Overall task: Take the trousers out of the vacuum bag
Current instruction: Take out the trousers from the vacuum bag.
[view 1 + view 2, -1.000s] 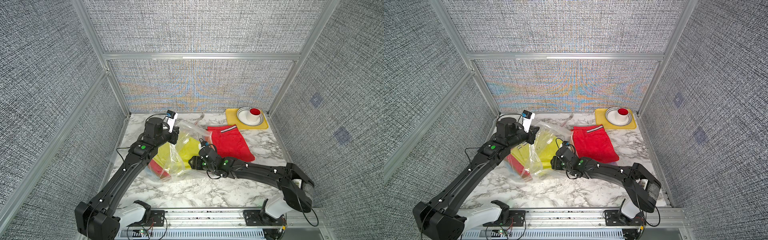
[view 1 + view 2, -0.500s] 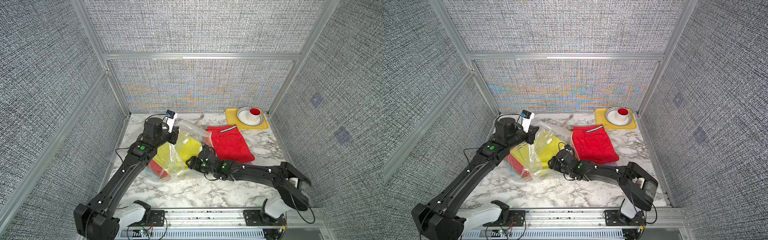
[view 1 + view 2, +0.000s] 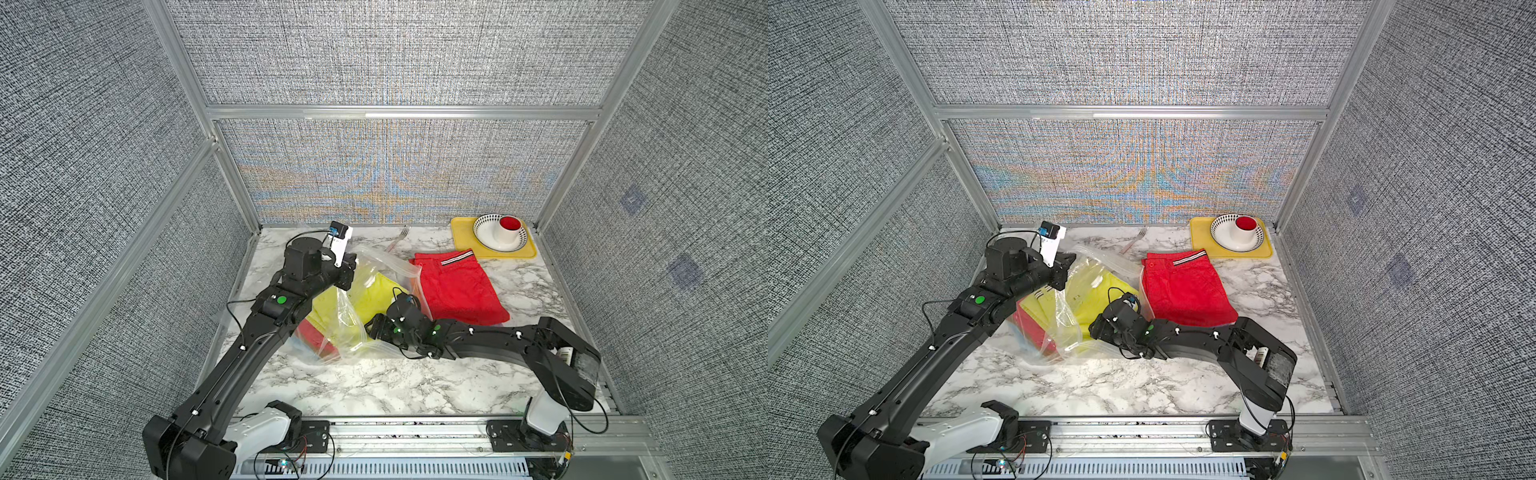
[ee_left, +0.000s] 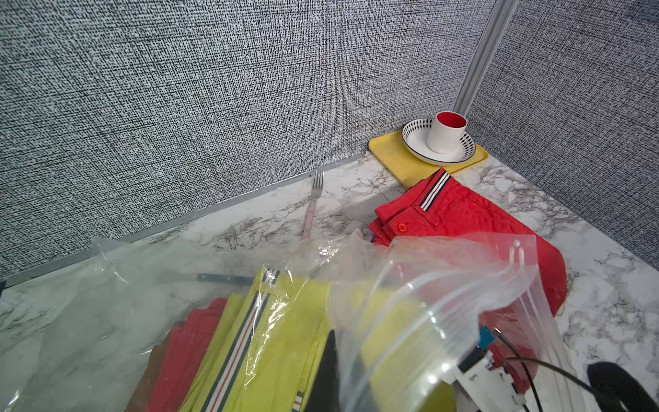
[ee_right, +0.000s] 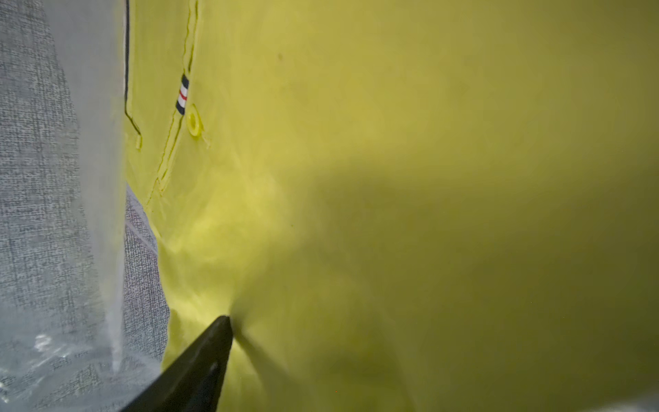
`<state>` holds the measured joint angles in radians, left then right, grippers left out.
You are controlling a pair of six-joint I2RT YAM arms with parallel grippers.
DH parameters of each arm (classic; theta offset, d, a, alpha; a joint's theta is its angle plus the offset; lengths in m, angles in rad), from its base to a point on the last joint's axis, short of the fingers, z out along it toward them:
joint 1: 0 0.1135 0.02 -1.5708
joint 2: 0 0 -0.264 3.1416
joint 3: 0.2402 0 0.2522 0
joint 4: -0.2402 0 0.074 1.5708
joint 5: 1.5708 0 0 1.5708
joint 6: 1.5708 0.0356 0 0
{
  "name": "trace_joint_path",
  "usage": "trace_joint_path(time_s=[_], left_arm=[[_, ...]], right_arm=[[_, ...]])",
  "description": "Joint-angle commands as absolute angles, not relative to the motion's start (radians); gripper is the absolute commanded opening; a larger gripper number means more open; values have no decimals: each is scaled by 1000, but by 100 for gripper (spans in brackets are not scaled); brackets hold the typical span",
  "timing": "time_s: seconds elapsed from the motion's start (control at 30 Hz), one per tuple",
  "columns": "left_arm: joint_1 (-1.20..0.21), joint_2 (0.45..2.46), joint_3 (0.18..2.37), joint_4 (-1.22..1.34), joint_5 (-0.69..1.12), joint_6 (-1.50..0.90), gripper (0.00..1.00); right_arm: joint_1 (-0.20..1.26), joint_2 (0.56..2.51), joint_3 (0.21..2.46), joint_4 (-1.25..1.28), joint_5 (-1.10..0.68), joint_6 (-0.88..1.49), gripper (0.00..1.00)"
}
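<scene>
Vacuum bag [image 3: 384,266] lies at 9 o'clock of centre, mouth toward 3 o'clock, holding yellow trousers [image 3: 374,297] and a red garment [image 3: 313,334]. Left gripper [image 3: 348,277] clamps its upper film. Right gripper [image 3: 371,328] reaches inside, one finger [image 5: 199,360] on yellow cloth; jaw spread cannot be told. Red trousers [image 3: 457,291] lie outside at 3 o'clock. Table [image 3: 374,386] is bare toward 6 o'clock.

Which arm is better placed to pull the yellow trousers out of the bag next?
Right. The right gripper is inside the vacuum bag, a fingertip on the yellow trousers; the left gripper is shut on the bag's edge, holding the mouth up.
</scene>
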<state>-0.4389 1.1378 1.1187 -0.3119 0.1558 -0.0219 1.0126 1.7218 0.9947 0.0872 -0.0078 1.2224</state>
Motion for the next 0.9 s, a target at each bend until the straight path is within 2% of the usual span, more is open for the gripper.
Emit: trace_joint_path(time_s=[0.0,0.5,0.87], left_arm=[[-437,1135,1117,-262,144,-14,0],[-438,1117,1098,-267,123,-15,0],[-438,1123,1094,-267,114,-17,0]], right_arm=[[1012,1726,992,129,2,1240,81],[962,1787,976,307,21,1200,80],[960,1746,975,391,13,1133,62]])
